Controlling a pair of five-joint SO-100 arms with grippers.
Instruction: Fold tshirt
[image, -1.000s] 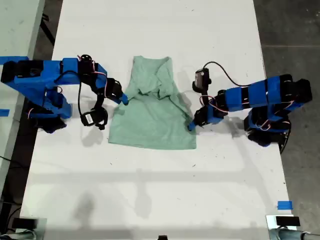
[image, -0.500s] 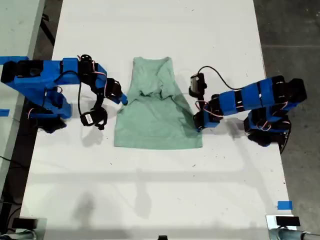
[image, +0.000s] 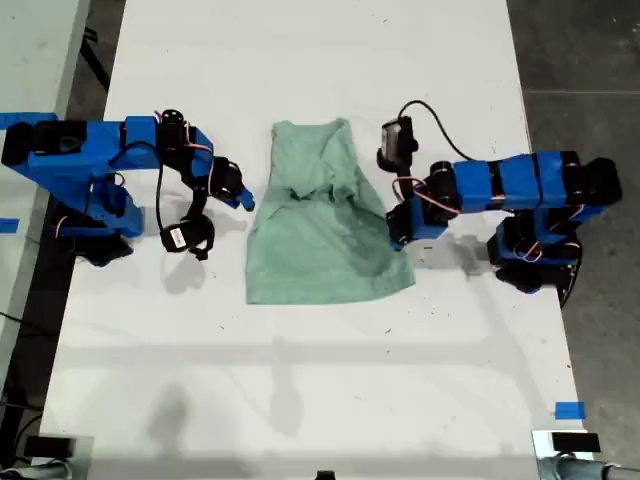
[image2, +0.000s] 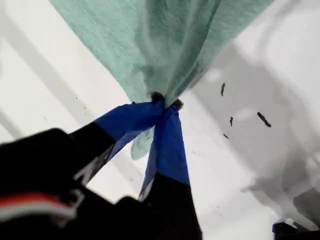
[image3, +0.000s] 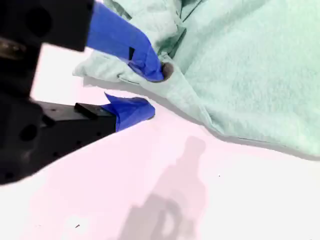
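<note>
In the exterior view, the tshirt (image: 320, 240) is seen lying on the white table (image: 300, 400) between the two blue arms. Its lower part is spread fairly flat and its upper part is bunched and creased around the neck. At the exterior view's right, my first gripper (image: 398, 238) is pressed in at the shirt's side edge. The cloth there looks drawn toward that arm, presumably so the edge can be carried across for a fold. At the exterior view's left, my second gripper (image: 246, 200) is set right at the opposite edge, about level with the sleeve area. It is probably placed there to take a matching hold. On to the first wrist view: the blue fingers are seen closed to a point on a pinch of the mint fabric (image2: 165, 45). The cloth fans out from that pinch and the table surface is seen beyond it, so the edge appears to be raised a little. That would let the cloth travel without dragging. Now the second wrist view: the fingers (image3: 152, 67) are seen parted, and nothing is clamped. One tip is hovering above a rumpled fold at the shirt's border (image3: 250, 75). The other is over bare table just beside the cloth, a stance well suited to scooping under the hem before closing.
</note>
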